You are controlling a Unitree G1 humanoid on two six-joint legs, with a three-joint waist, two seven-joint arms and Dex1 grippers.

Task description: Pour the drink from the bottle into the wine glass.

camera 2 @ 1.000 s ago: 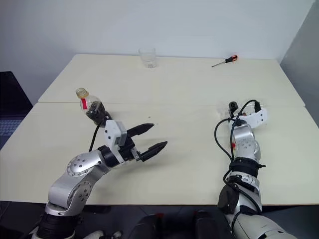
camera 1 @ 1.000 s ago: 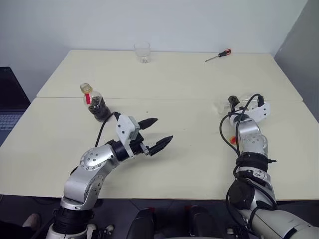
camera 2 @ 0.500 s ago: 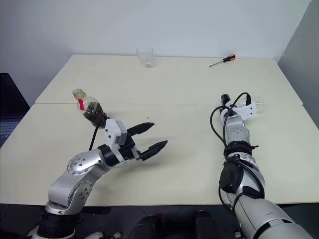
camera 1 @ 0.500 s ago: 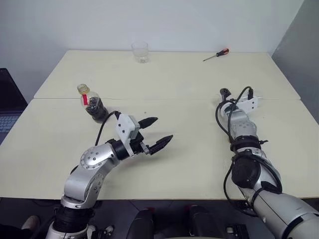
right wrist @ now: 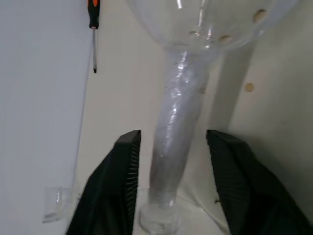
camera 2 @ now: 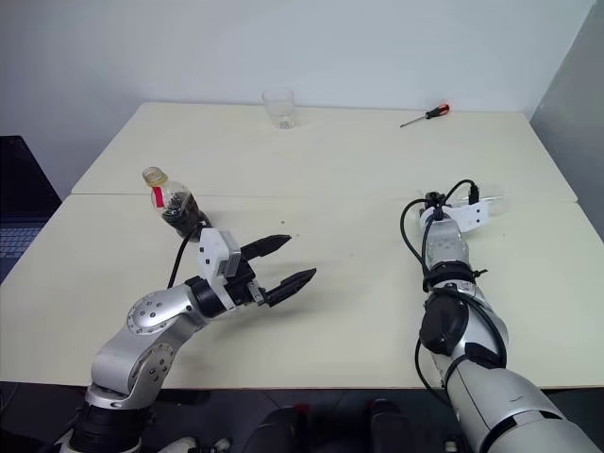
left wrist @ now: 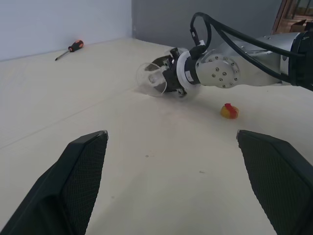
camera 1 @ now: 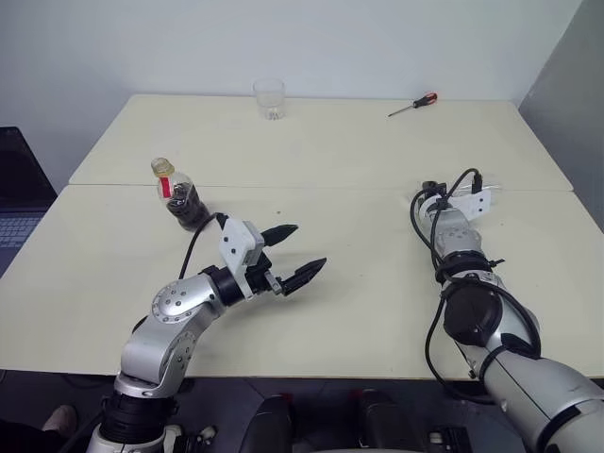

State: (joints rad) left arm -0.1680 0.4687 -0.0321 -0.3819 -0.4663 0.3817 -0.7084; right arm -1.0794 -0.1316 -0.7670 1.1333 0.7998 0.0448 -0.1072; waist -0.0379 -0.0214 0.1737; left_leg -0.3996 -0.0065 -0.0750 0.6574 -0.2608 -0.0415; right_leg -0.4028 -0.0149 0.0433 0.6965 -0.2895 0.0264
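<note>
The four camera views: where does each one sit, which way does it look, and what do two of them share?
Left and right eye views: on the head, looking forward and down over the table, both arms, the bottle and the tumbler.
Left wrist view: along the open left gripper toward the right gripper at the wine glass.
Right wrist view: along its own fingers, either side of the glass stem.
Shared: the screwdriver, in the eye views and both wrist views.
</note>
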